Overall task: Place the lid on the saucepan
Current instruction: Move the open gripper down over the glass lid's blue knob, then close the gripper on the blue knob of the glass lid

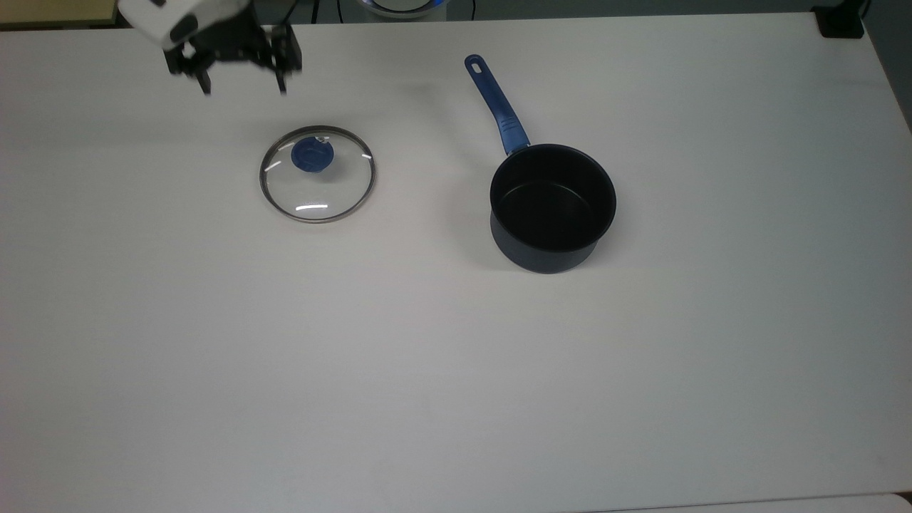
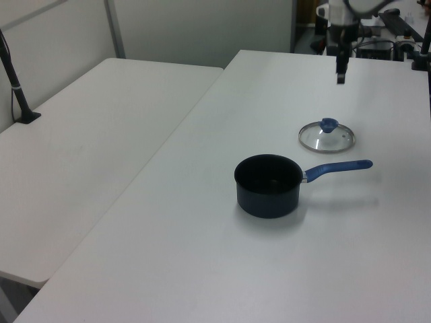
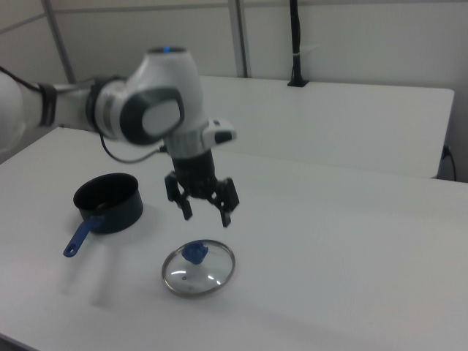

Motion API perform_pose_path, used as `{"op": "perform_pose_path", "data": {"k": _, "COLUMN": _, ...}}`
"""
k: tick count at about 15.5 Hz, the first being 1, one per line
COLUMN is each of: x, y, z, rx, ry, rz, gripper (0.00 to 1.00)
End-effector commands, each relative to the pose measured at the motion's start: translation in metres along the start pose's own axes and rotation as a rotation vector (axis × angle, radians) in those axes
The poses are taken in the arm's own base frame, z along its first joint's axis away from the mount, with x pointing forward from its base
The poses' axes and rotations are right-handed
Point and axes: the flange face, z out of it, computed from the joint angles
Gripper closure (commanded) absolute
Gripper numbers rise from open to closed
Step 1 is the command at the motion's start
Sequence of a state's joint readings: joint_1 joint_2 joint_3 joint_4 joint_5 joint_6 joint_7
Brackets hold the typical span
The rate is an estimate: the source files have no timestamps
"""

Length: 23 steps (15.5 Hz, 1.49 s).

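The lid (image 1: pixel 317 174), clear glass with a steel rim and a blue knob, lies flat on the white table (image 1: pixel 427 356); the left view shows the lid (image 2: pixel 326 136) and so does the right view (image 3: pixel 198 268). The dark navy saucepan (image 1: pixel 552 206) stands upright to the top view's right of it, blue handle pointing away, also in the left view (image 2: pixel 268 185) and the right view (image 3: pixel 108 202). My gripper (image 1: pixel 242 89) hangs open and empty in the air above and to the top view's upper left of the lid, seen too in the right view (image 3: pixel 207 216) and the left view (image 2: pixel 340 73).
A second white table (image 2: pixel 87 155) adjoins on the left view's left, with a black post (image 2: pixel 17 91) clamped to it. A black clamp (image 1: pixel 841 21) sits at the top view's upper right corner. Equipment stands beyond the far edge (image 2: pixel 377 33).
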<state>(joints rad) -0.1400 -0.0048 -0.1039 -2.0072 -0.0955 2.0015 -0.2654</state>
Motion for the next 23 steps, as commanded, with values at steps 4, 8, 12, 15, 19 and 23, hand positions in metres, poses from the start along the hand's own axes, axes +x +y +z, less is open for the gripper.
{"op": "perform_pose_path", "data": {"k": 4, "x": 0.012, "y": -0.043, "z": 0.074, "rx": 0.021, "ry": 0.070, "rz": 0.320, "gripper": 0.00}}
{"op": "perform_pose_path", "data": {"k": 8, "x": 0.018, "y": -0.066, "z": 0.091, "rx": 0.024, "ry": 0.037, "rz": 0.340, "gripper": 0.00}}
{"op": "perform_pose_path", "data": {"k": 12, "x": 0.019, "y": -0.074, "z": 0.098, "rx": 0.023, "ry": 0.024, "rz": 0.323, "gripper": 0.00}}
{"op": "perform_pose_path", "data": {"k": 15, "x": 0.016, "y": -0.076, "z": 0.106, "rx": 0.019, "ry": 0.009, "rz": 0.316, "gripper": 0.05}}
{"op": "perform_pose_path", "data": {"k": 19, "x": 0.015, "y": -0.086, "z": 0.114, "rx": 0.011, "ry": -0.002, "rz": 0.289, "gripper": 0.27}}
{"op": "perform_pose_path", "data": {"k": 23, "x": 0.015, "y": -0.088, "z": 0.111, "rx": 0.012, "ry": 0.001, "rz": 0.286, "gripper": 0.38}}
